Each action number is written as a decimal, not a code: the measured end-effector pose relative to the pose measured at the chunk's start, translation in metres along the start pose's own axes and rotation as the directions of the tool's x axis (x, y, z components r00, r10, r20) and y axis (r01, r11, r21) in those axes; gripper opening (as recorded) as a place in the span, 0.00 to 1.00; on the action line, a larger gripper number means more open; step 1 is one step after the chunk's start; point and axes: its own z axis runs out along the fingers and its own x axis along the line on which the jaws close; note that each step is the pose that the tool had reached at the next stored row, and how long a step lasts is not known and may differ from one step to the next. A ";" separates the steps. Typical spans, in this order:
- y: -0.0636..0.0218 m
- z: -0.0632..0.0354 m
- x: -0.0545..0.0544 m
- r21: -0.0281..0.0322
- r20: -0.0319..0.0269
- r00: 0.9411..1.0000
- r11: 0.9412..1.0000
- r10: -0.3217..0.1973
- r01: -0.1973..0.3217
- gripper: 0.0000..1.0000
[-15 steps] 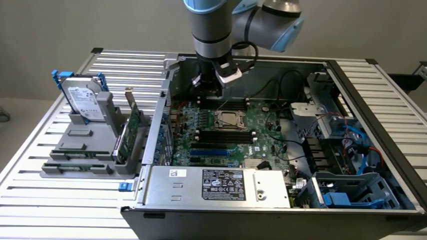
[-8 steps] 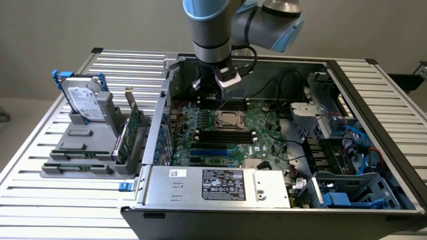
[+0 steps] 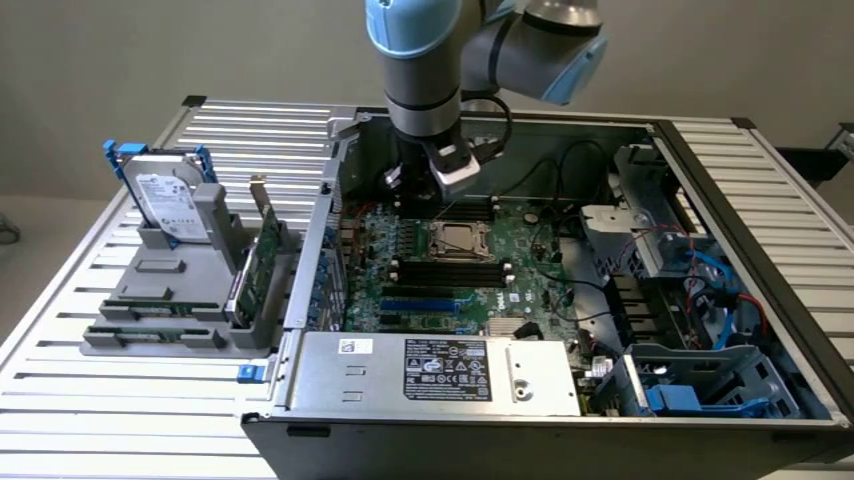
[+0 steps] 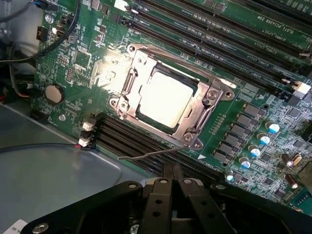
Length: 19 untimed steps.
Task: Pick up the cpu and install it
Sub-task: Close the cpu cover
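at the exterior view's left a grey holder (image 3: 160, 300) stands on the slatted tabletop (image 3: 80, 400), a hard drive (image 3: 167, 195) upright in it and bare slats all round. next comes the open case (image 3: 534, 440), its side wall just beside the holder. the arm (image 3: 427, 60) reaches down inside, close to that wall and near the far wall, over the motherboard (image 3: 534, 280). open board lies toward the exterior view's right, up to where the drive cages (image 3: 621, 235) and cables crowd in.

the fingers (image 4: 167, 171) are clenched together on nothing. they are poised above the memory slots (image 4: 131, 141), just beside the socket frame (image 4: 209, 97) and apart from it. the cpu (image 4: 165, 97) lies flat in that frame, silvery top up, ringed on every side by metal. it is slightly oblong, a little longer across the slots than along them. its edges run parallel to the frame and to the slots.
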 end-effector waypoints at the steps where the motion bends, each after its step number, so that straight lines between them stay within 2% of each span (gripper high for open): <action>1: -0.0004 0.0019 0.000 0.000 0.000 1.000 1.000 0.000 0.000 0.11; 4: -0.0013 0.0078 -0.001 0.000 0.000 1.000 1.000 0.000 0.000 0.11; 6: -0.0011 0.0111 -0.001 -0.003 0.002 1.000 1.000 0.000 0.000 0.11; 9: -0.0018 0.0128 -0.001 -0.017 0.008 1.000 1.000 -0.002 0.002 0.11; 12: -0.0022 0.0130 -0.001 -0.027 0.013 1.000 1.000 -0.004 0.004 0.11; 19: -0.0032 0.0133 0.000 -0.045 0.021 1.000 0.999 -0.006 0.007 0.11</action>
